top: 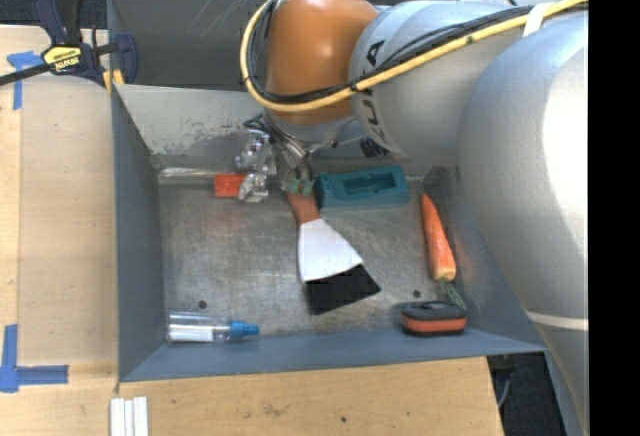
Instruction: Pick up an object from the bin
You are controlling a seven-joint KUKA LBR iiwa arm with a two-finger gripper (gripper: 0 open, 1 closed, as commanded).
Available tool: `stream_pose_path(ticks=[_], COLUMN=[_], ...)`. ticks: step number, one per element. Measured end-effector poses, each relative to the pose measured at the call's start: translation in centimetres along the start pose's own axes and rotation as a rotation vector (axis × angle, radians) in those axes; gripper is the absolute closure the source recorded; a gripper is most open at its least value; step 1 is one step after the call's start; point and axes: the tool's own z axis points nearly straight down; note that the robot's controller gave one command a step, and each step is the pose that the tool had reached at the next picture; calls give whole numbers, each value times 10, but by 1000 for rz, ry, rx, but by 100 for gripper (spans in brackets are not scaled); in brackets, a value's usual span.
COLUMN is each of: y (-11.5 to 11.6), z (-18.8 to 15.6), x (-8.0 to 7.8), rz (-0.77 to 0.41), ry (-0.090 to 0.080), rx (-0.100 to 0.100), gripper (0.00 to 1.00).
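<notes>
The tool hangs low toward twelve o'clock in the bin, beside a small orange block, probably lined up to grasp the black-bristled brush by its wooden handle; its opening I cannot tell.

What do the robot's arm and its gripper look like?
The arm is made of thick, rounded silver-grey segments with dark lettering on one. A glossy orange dome-shaped cover sits at the wrist. A yellow cable runs along the arm, and black cables loop around the cover. The gripper below is small, of bare grey metal.
</notes>
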Motion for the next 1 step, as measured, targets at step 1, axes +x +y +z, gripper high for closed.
stream_pose_path(ticks=[1], y=[0], z=[-22], x=[0], rz=[0], ry=[-2], rx=[-1], gripper=[100])
